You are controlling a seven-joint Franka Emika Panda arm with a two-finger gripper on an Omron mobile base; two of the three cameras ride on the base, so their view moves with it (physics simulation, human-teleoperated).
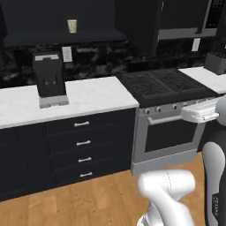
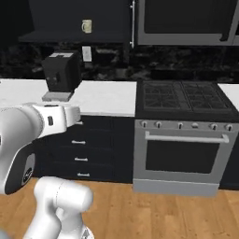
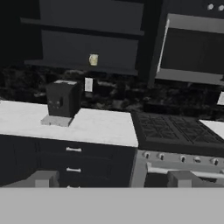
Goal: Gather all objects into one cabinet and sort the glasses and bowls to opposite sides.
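the hand (image 3: 111, 179) gapes wide, holding nothing.

Matt beige mug (image 1: 72, 25) — speckled white counter (image 1: 97, 95).

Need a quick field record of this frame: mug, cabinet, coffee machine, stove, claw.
mug: small beige mug, upright on the dark shelf of the open black upper wall cabinet
coffee machine: black boxy coffee machine on the white countertop, below the mug
stove: black gas stove with steel oven front, right of the counter
claw: two-finger claw open, empty, well short of the counter
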